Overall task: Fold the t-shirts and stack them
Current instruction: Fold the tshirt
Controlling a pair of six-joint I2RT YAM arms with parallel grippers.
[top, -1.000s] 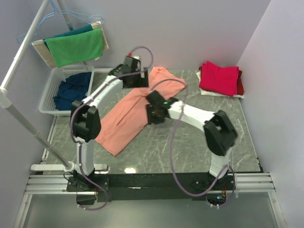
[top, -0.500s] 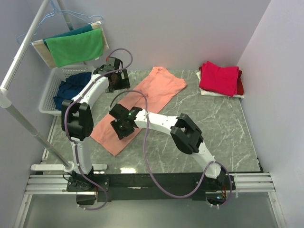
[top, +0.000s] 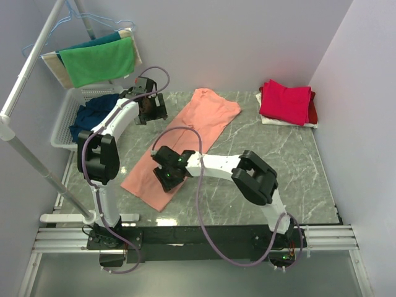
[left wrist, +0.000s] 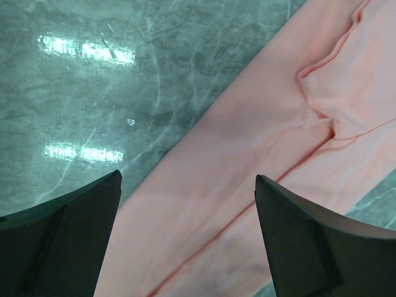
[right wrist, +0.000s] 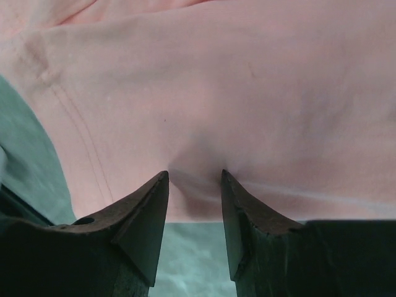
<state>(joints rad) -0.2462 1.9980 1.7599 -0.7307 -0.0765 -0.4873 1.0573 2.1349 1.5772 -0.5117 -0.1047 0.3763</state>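
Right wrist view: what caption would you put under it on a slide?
Right jaws stand part open at the salmon t-shirt near its edge, above the green marble table.

**Top view:** the right gripper [top: 166, 176] and its wrist cover the near part of the salmon-orange t-shirt [top: 207, 117], and the fingertips are unseen. The red t-shirt [top: 313, 111] shows only as an edge beneath the crimson-pink t-shirt [top: 284, 102]. The navy t-shirts [top: 93, 116] lie bunched in the basket [top: 62, 135]; their number cannot be told.

**Left wrist view:** the shirt is cut off at the right and bottom edges.

**Right wrist view:** the shirt runs past the top and right edges, and the finger bases are cropped.
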